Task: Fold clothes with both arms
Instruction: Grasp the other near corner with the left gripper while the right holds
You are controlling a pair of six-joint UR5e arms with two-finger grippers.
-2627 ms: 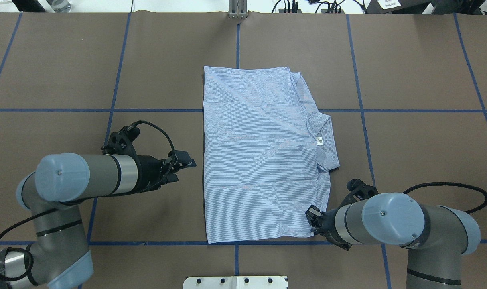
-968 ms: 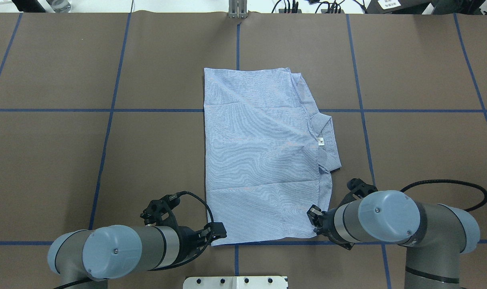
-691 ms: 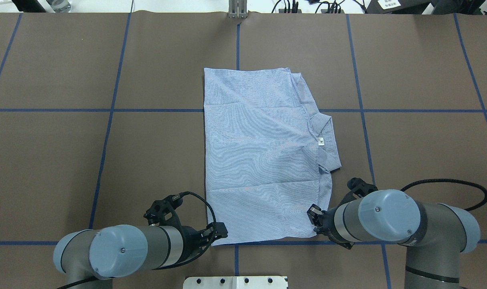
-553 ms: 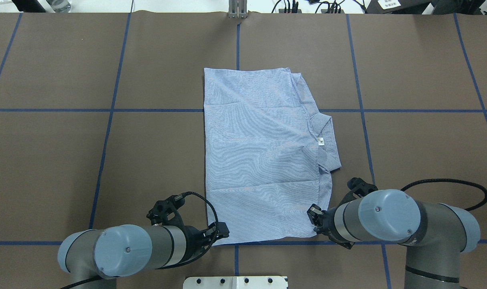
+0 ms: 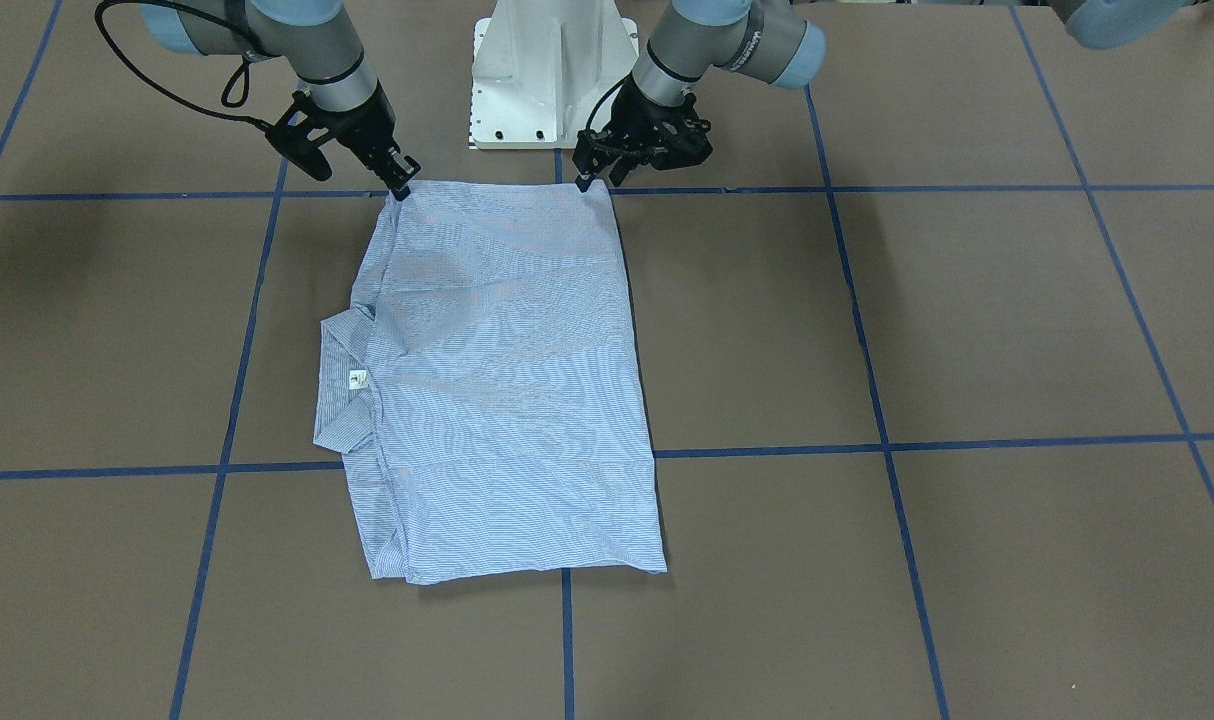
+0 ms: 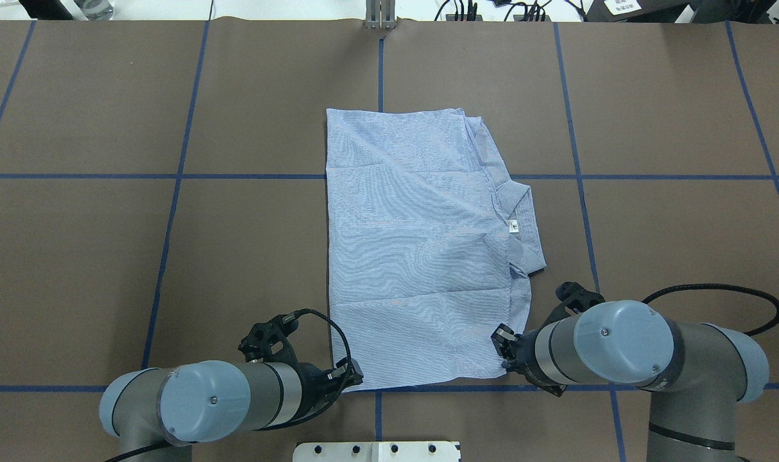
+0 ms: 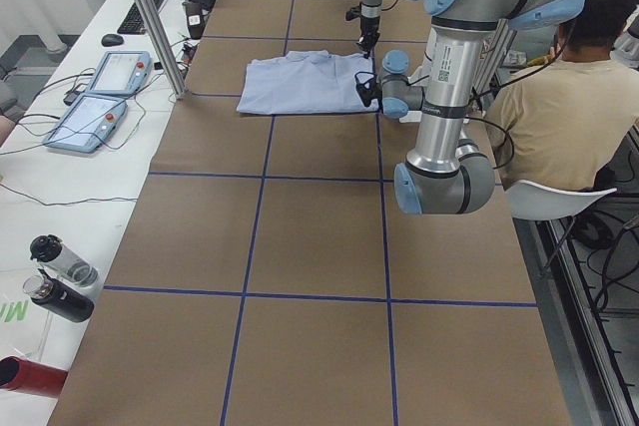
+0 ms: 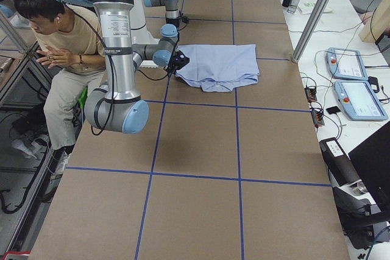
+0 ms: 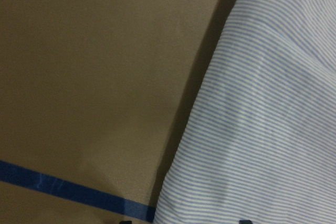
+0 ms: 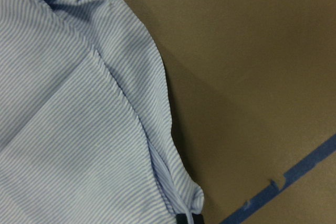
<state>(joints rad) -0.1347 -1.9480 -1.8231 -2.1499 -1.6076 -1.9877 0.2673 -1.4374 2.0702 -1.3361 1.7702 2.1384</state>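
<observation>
Near the white base, we had both grippers at the 2 near corners of the striped shirt, which lay flat on the table. We judged them placed to lift that hem for a fold: the right gripper pinched its puckered corner, and the left gripper gaped astride the hem.

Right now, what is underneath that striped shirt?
The striped shirt lies flat on the brown table cover; blue tape lines run under it. Anything tucked inside its folds is hidden.

Shirt finely striped blue-and-white (table plain brown)
</observation>
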